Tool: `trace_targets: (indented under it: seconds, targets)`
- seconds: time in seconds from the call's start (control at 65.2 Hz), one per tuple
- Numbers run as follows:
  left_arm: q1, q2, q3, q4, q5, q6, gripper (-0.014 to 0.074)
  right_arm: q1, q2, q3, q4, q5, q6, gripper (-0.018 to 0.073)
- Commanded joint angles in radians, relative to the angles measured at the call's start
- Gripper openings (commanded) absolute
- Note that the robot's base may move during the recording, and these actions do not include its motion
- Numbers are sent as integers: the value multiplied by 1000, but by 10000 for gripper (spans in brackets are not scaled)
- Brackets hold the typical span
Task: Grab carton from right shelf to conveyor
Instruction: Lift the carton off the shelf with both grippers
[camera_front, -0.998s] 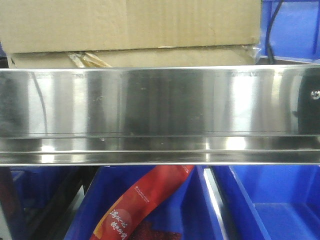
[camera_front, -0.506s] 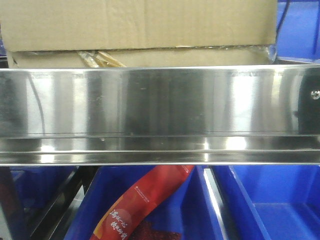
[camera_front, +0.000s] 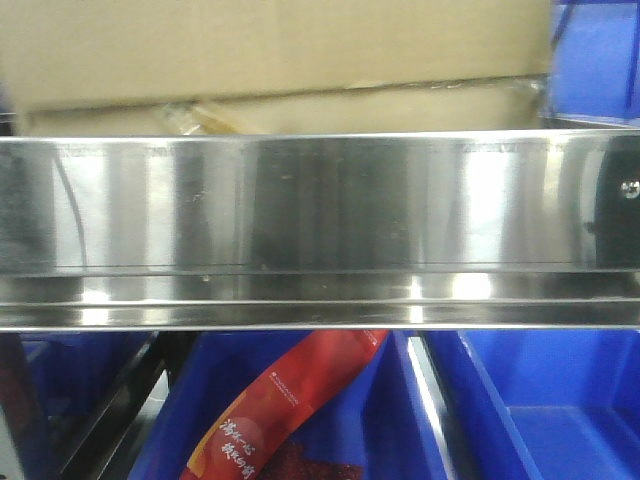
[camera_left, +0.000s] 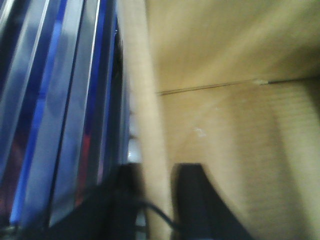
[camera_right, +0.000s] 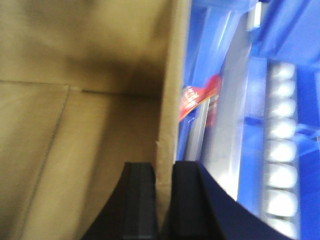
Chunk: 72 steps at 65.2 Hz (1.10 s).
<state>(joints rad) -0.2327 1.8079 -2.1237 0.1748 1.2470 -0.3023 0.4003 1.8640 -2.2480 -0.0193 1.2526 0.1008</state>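
Carton (camera_front: 280, 45) right side lifted slightly; blurred plain brown, behind shelf rail (camera_front: 320, 200).

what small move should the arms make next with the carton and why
Probably lift slightly: the left end effector and right end effector each clamp a wall of the carton, whose base sits behind the shelf rail it must clear.

White Chinese characters on the red packet (camera_front: 285, 410) in the blue bin (camera_front: 395, 400) are too blurred to read.
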Motion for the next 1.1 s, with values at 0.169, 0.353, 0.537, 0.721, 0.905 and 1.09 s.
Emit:
trace_targets:
  seconds: [0.169, 0.353, 0.537, 0.721, 0.905, 1.09]
  targets:
    - [-17, -122, -128, -40, -26, 12, -17, -1, -189, 2, -26, -31, -4, -70]
    - [-65, -185, -83, -32, -26, 14, -17, -1, -320, 115, -80, -31, -4, -70]
    - [-111, -261, 47, -32, -26, 14, -17, -1, -483, 312, -83, -31, 6, -70]
    - [-167, -323, 156, -32, -26, 4, -17, -1, -579, 445, -83, -31, 14, -70]
    - [-223, -334, 180, -12, -26, -16, -17, -1, -577, 492, -83, -31, 14, -70]
    - [-243, -331, 180, 29, -26, -23, -17, -1, -573, 513, -83, -31, 14, -70]
